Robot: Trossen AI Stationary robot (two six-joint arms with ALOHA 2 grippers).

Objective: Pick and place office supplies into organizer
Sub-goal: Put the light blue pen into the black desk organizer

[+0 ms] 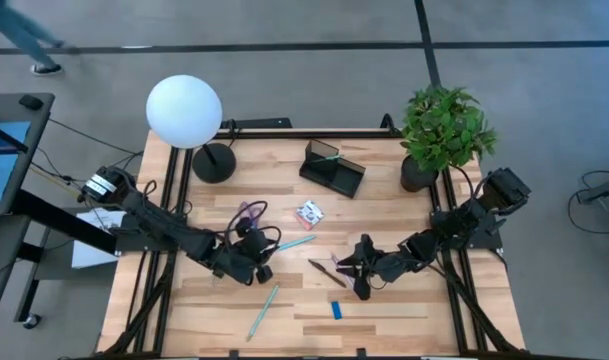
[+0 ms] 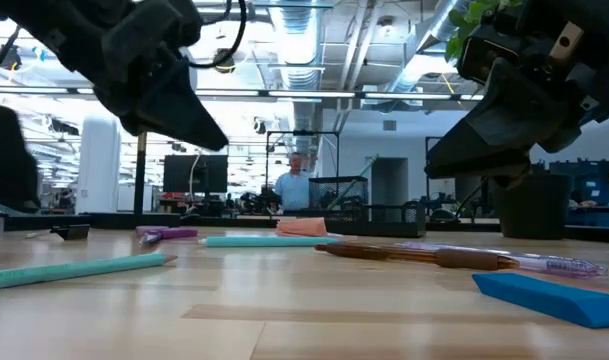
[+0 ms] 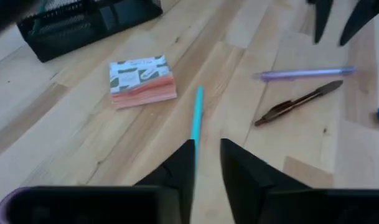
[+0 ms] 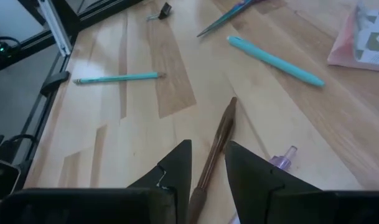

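Wooden bench (image 1: 384,300) from above: organizer (image 1: 333,167) sits at the back with one green pen in it, while scissors (image 1: 247,213), packet (image 1: 310,212), teal pens and blue block (image 1: 337,310) lie loose, so most work remains. Low view now: brown pen (image 2: 424,256) and purple pen (image 2: 544,264) rest flat on the wood, untouched. Left wrist: left tool (image 3: 206,163) hangs slightly parted and empty over a teal pen (image 3: 196,118). Right wrist: right tool (image 4: 208,163) straddles the brown pen, fingers slightly apart, nothing gripped yet.
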